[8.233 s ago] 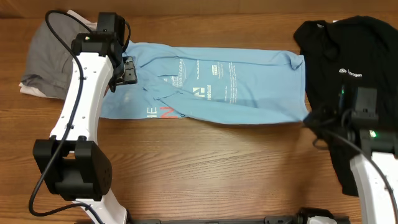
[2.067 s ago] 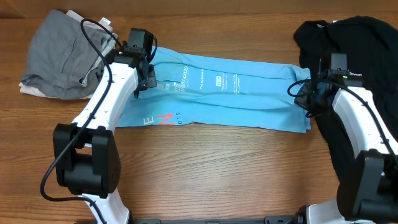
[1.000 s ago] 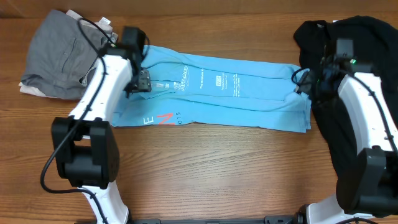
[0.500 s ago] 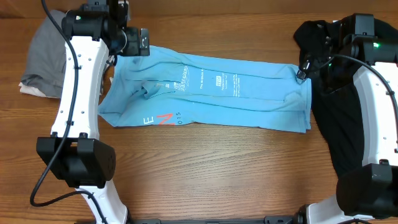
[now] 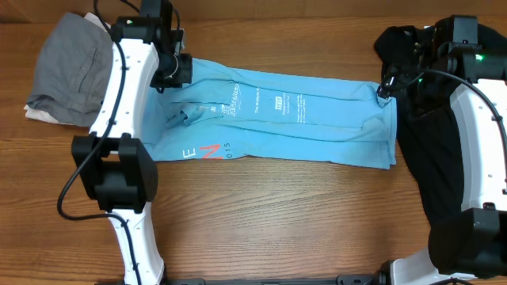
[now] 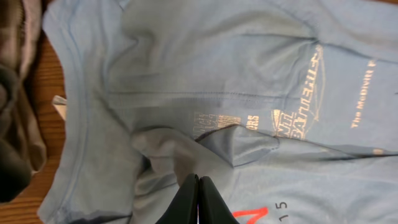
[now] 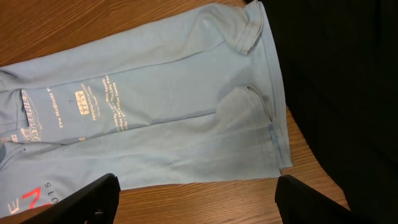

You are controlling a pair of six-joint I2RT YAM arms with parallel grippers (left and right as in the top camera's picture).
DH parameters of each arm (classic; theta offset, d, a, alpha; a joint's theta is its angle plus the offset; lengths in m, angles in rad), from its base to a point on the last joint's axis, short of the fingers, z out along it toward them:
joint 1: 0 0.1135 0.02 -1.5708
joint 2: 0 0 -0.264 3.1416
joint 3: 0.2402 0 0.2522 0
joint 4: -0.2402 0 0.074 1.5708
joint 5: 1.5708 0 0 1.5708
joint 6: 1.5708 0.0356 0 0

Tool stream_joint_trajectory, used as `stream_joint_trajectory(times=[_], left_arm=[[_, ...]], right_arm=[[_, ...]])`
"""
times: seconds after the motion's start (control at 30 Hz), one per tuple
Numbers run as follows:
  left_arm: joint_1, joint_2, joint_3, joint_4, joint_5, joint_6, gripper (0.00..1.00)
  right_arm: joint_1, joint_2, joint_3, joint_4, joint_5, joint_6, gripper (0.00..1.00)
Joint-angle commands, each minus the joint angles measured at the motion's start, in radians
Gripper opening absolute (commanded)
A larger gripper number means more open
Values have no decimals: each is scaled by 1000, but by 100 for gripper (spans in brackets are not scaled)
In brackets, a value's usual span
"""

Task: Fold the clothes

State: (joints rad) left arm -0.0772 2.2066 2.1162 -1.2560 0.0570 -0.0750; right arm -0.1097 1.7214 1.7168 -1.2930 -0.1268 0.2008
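The clothes, a light blue T-shirt [image 5: 301, 119], lie folded into a long band across the table, with small white print on top and coral letters [image 5: 207, 150] at the near left edge. My left gripper [image 5: 173, 73] hovers over the shirt's left end. In the left wrist view it [image 6: 199, 179] is shut, nothing shows between its fingers, and a rumpled fold of the shirt [image 6: 217, 74] lies below. My right gripper [image 5: 386, 85] hangs above the shirt's right end. Seen from the right wrist it [image 7: 202, 199] is open wide and empty above the shirt [image 7: 155, 124] and bare wood.
A grey garment [image 5: 67, 67] is piled at the far left on something white [image 5: 36, 116], close to the shirt's collar end. A black garment [image 5: 459, 119] lies along the right side, touching the shirt's right edge. Bare wooden tabletop [image 5: 277, 222] runs along the front.
My left gripper has gone from open to shut and moved toward the back, over the shirt's left end. The right gripper lifted off the shirt's right end and has gone from shut to open.
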Motion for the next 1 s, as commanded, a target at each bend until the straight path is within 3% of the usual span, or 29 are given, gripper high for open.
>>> stream_joint_trajectory(times=[0.0,0.23,0.53,0.73,0.97], left_arm=[[-22,27,13,8,13,2,4],[-49,101,13,13,10,77,4],[-53,209,12,-14,-49,74,4],[-51,216,11,-133,-217,-42,4],[-4,216,11,-256,-252,-61,10]], right_arm=[[3,-23,24,3,-7,-6,85],[3,-23,23,3,-6,-7,86],[3,-23,23,1,-6,-7,86],[3,-22,23,0,-6,-7,87],[3,-8,23,-16,-9,13,87]])
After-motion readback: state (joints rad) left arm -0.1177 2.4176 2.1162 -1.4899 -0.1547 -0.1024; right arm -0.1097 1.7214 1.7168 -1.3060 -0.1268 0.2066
